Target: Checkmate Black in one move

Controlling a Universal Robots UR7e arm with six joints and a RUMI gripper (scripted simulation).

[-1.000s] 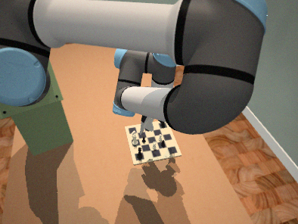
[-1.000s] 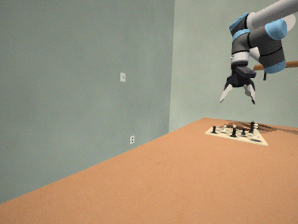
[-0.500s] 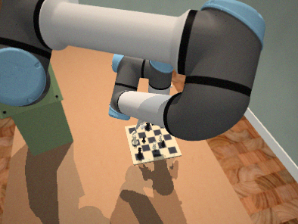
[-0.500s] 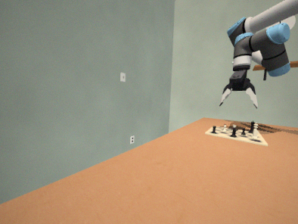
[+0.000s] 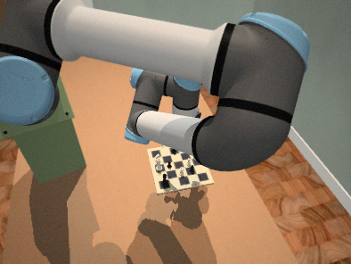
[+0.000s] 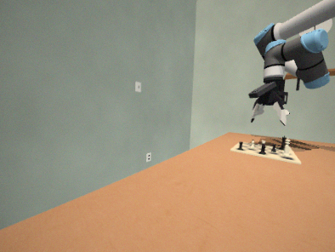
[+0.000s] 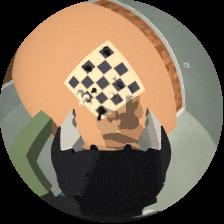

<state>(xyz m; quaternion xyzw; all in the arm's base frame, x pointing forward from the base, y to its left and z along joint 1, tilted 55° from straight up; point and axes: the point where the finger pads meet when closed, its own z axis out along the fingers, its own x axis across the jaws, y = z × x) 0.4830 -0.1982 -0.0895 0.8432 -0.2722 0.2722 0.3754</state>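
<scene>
A small chessboard (image 5: 178, 169) lies on the orange table top. It also shows in the exterior view (image 6: 265, 152) and in the wrist view (image 7: 104, 81). Several black and white pieces stand upright on it, among them a black piece (image 5: 165, 181) near the front edge and a white piece (image 5: 159, 167) at the left side. They are too small to name. My gripper (image 6: 269, 115) hangs open and empty well above the board. In the wrist view its two fingers frame the board's near edge.
My arm's large elbow (image 5: 249, 111) hides the board's far right corner in the top view. A green block (image 5: 44, 143) stands at the table's left. Wooden floor (image 5: 303, 196) lies beyond the table's right edge.
</scene>
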